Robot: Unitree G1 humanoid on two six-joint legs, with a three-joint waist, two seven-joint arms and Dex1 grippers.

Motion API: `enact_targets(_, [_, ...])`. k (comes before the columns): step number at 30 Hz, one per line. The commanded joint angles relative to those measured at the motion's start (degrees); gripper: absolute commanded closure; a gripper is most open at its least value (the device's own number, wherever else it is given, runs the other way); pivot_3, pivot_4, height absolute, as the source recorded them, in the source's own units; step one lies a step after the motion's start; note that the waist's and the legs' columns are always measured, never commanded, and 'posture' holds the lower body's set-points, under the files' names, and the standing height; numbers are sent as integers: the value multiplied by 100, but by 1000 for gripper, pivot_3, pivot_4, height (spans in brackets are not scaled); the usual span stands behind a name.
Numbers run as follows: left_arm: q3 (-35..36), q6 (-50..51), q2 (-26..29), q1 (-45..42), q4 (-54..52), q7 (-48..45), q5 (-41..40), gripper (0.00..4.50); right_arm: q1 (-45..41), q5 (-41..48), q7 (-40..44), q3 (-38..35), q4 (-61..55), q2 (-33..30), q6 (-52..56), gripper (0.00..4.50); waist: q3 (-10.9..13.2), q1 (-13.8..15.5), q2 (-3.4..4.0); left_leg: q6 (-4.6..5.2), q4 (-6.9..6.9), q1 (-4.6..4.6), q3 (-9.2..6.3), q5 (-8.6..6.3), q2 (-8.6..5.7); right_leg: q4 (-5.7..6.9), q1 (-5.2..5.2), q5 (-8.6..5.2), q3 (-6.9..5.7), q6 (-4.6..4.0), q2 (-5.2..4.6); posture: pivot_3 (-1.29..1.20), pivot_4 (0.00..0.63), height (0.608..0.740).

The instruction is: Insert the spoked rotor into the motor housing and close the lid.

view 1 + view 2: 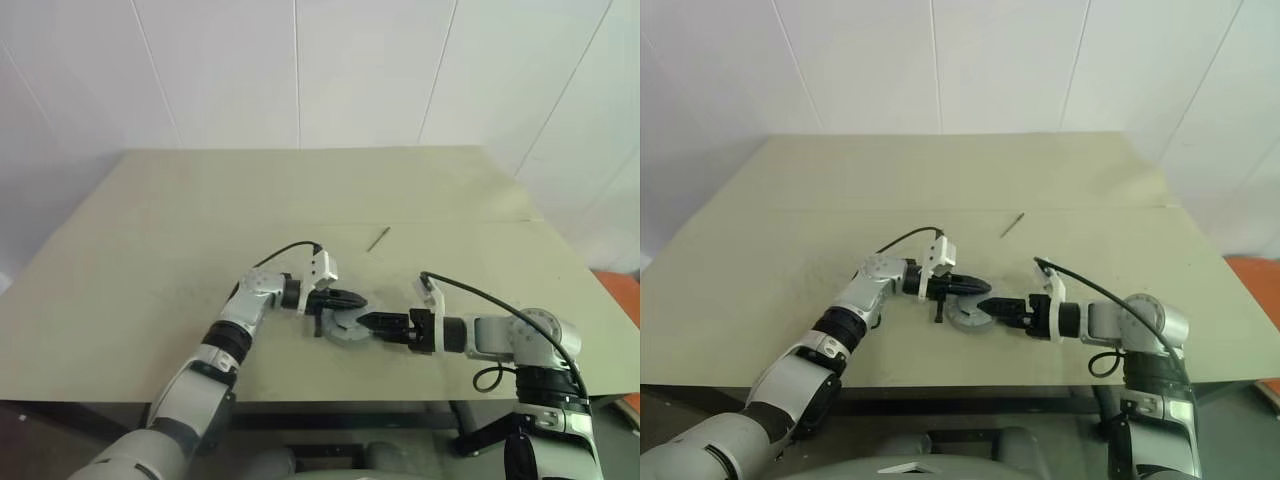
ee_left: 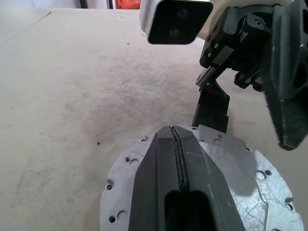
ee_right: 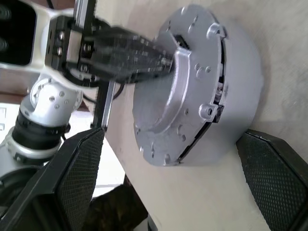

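From the head views, a thick round silver-grey metal motor housing lies on the pale olive bench, near the middle of its front edge. The left gripper reaches across the housing's top with its jaws pressed together, holding nothing. The right gripper meets the housing from the opposite side; its black tips cover part of the rim, so the contact itself is hard to read here. A thin dark stick lies alone further back, near a seam crossing the bench. Beyond the back edge stands a white panelled wall, and something orange shows past the right edge.

In the left wrist view, the closed fingers hide the middle of the housing's drilled top face, whose lower part is cut off. The right gripper's dark bulk looms just beyond the housing.

In the right wrist view, the jaws stand wide, one textured black pad on each side of the housing, apparently clear of its wall. A slotted lid sits on the housing; its inside is hidden.
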Motion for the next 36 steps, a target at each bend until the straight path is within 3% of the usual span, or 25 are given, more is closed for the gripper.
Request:
enact_targets(1, [-225,54,252,141,157,-131,352,4500,-5,223,216,241,-162,30,19,31,0,-1,1,0,0,0,0,0,0,0,0,0,0,0,0,0,0,740])
enact_targets(4, [-193,46,305,133,184,-119,328,4500,-35,154,207,268,-92,0,-76,589,-1,9,1,0,0,1,-1,0,0,1,1,0,-1,0,0,0,0,740])
enact_targets(10, [-165,25,344,141,220,-55,319,4500,-106,184,164,91,-43,-20,-170,2537,1,18,6,0,7,0,-1,0,-2,2,3,1,0,1,-2,0,0,740])
enact_targets(12, [-156,27,344,174,207,-45,315,4500,-117,212,145,-79,-54,-5,-225,2990,-3,24,16,0,12,1,-1,0,-2,2,7,1,-1,1,-3,0,0,740])
enact_targets(18, [-51,118,295,256,134,-5,232,4500,-138,190,13,-490,18,128,-374,3072,-2,33,29,0,24,0,-1,0,-8,2,14,1,-3,5,-9,0,0,740])
enact_targets(24, [1379,1321,-96,-251,133,795,-1042,4500,-83,82,-137,-552,174,308,-590,3072,24,32,29,1,27,-6,-1,0,-10,3,9,1,-4,10,-12,0,0,740])
enact_targets(30, [2361,2406,-42,-666,447,1706,-1663,4500,-227,203,-293,-831,394,700,-788,3072,35,11,25,0,27,-28,2,1,-11,26,-29,3,-1,9,-8,0,0,740])
enact_targets(36, [2724,2809,146,-541,393,2090,-1788,4500,-215,186,-322,-676,273,857,-1005,3072,36,14,25,-16,27,-57,6,10,-14,68,-80,2,4,5,-11,0,0,740])
